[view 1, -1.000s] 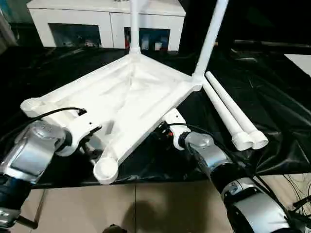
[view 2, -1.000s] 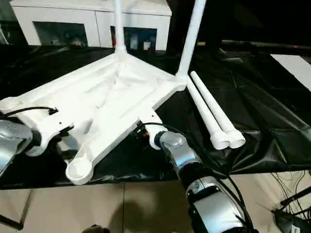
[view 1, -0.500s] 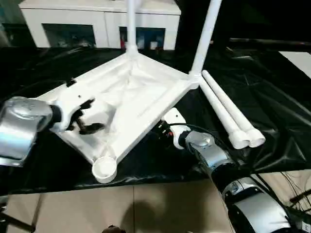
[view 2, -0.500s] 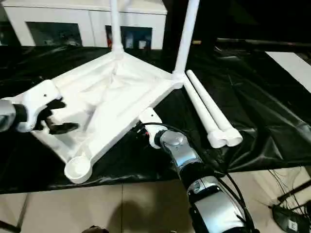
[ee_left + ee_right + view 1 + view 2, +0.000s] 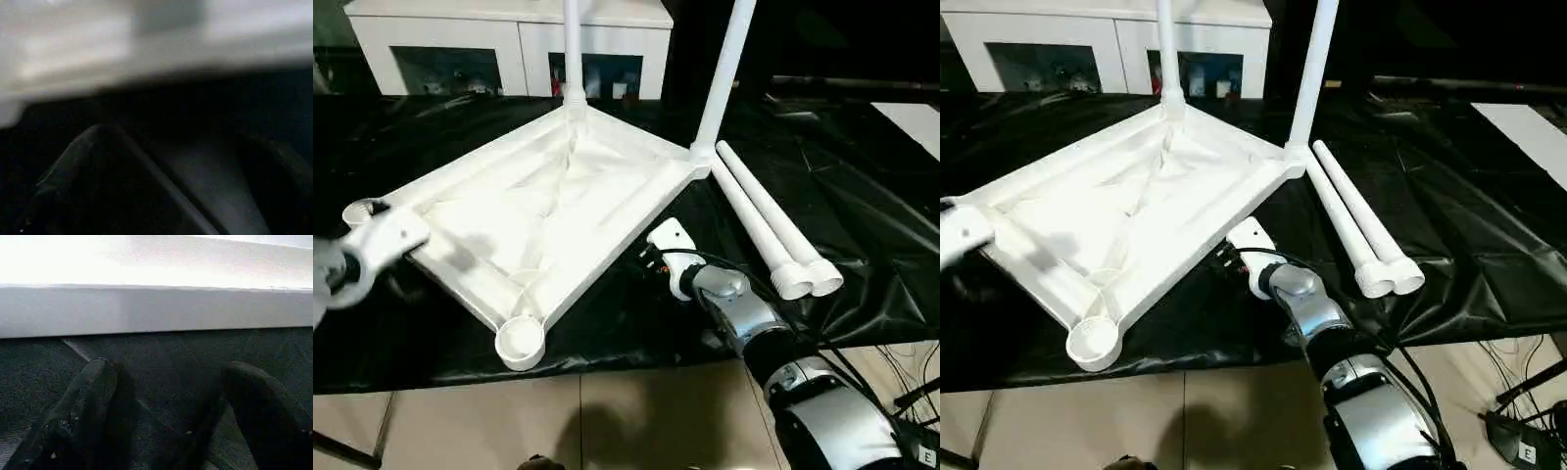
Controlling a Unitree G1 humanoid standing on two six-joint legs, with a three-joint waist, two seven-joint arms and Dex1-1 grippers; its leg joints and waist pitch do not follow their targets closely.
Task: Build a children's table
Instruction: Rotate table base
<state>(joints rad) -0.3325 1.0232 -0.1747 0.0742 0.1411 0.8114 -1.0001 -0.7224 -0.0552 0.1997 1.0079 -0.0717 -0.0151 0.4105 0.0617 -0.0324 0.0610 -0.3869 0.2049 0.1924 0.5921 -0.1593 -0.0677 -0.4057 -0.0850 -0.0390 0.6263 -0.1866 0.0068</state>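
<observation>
Two long white tapered tube legs (image 5: 766,221) lay loose and side by side on the black-sheeted work table (image 5: 871,225), just right of the white plastic rectangular tabletop (image 5: 548,211) — their long axis ran from the tabletop's far right corner toward the near edge, wide ends nearest the robot. The tabletop lay underside up with two more legs already standing in its far sockets; the near round corner socket (image 5: 521,342) and the left corner socket (image 5: 360,211) stood empty.

The right gripper (image 5: 161,401) sat low beside the tabletop's near right rim, its two black fingers (image 5: 80,406) spread apart with nothing between them, pointing at the rim's white wall. The loose legs lay just to its right, near but apart from it. The left gripper (image 5: 161,186) was at the tabletop's left corner, its fingers also apart and empty, well away from the legs with the whole tabletop between.

By my reading the right arm was the nearer one for the next leg — it would have to swing right and close across the tube, square to its length.
</observation>
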